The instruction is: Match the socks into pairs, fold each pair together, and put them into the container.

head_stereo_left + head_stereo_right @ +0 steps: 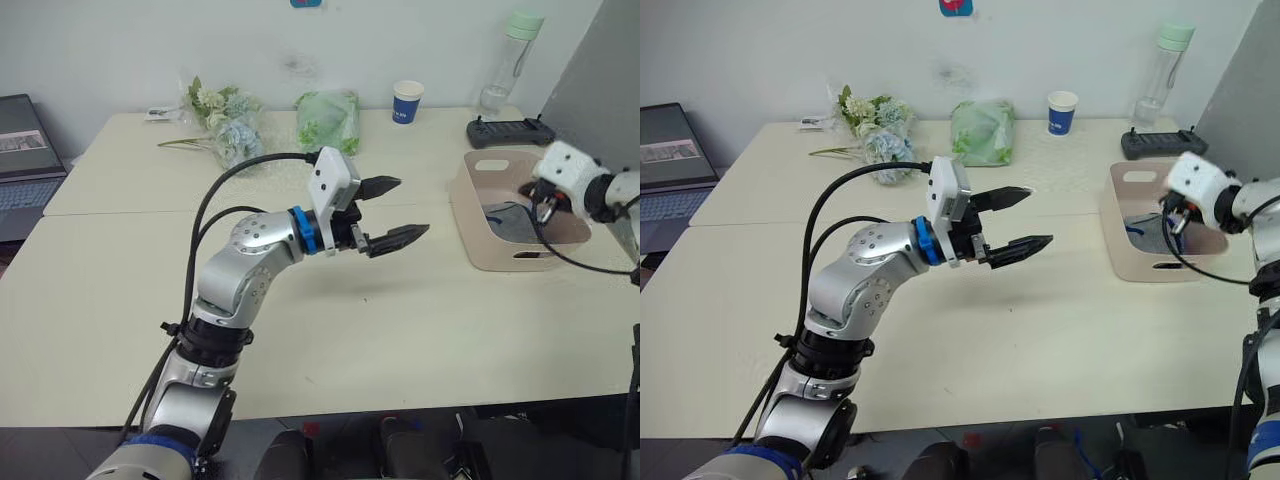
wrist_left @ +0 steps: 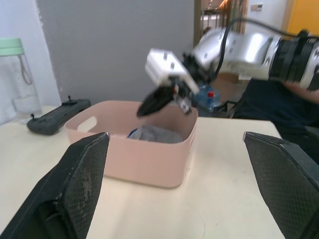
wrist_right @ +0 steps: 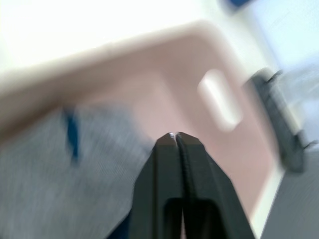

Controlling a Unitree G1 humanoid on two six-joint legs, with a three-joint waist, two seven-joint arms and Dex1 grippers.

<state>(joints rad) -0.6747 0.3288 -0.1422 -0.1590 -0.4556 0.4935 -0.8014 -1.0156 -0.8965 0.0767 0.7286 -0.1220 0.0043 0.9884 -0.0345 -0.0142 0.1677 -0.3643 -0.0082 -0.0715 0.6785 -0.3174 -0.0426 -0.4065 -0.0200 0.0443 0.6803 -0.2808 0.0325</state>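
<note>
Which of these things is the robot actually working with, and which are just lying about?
Part of the job:
pink tub
grey sock inside it

Just lying about:
paper cup
water bottle
black controller
artificial flowers
green wrapped bundle
laptop

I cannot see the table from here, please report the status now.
Left pincer open, empty, above table. Right pincer shut, empty, over pink container. Socks inside. Nothing blocking.

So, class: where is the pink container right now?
The pink container sits on the table's right side, near the black controller, with the right gripper above it.
</note>
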